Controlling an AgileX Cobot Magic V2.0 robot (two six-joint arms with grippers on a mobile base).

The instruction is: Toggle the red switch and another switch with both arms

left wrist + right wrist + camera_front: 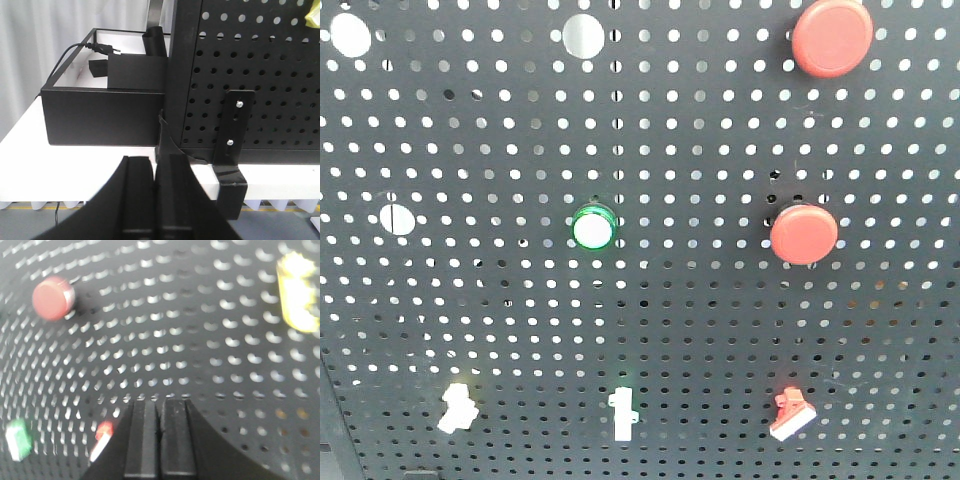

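The front-facing view looks straight and close at the black pegboard (640,300), filling the frame with it and taking in the red switch (792,414) low on the right. The left wrist view sits low beside the board's edge, looking past its own closed left gripper (155,195) along the white table (75,170). The right wrist view, blurred, faces the same pegboard from near, over the right gripper (159,440), and shares the red switch.
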